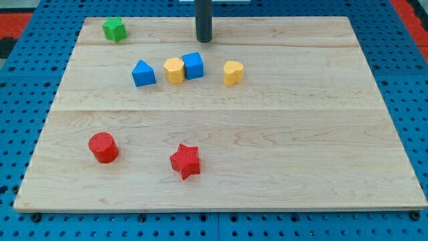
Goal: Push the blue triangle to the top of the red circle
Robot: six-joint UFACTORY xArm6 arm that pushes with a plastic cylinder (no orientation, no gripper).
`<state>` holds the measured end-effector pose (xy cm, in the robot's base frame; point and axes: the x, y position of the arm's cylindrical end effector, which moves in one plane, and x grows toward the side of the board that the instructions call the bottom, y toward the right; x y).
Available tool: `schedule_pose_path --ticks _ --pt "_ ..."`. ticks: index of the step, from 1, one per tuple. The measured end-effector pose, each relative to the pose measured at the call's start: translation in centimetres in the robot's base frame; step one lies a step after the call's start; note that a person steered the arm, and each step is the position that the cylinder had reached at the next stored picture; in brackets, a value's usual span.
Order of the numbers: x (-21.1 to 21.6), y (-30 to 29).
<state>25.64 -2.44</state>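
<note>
On a wooden surface [267, 147], the blue triangle [143, 73] sits far left of centre, well beyond the red circle [103, 147] at near left. My tip [204, 39], a bare rod tool grasping nothing, should circle behind the triangle's far right and push gently nearer and leftward.

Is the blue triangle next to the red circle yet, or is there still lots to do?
Nothing looks done yet. The blue triangle sits well above the red circle, far apart from it. My tip is near the view's top, above the blue cube, touching no block. Reaching and pushing the triangle are both left.
</note>
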Motion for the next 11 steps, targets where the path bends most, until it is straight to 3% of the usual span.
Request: schedule_pose_path --ticks 2,6,8,9,11 --pt "-0.8 -8.3" --pt "0.2 3.8" --pt "7.6 -2.7" --pt "7.9 -8.2" --pt "8.6 -12.6"
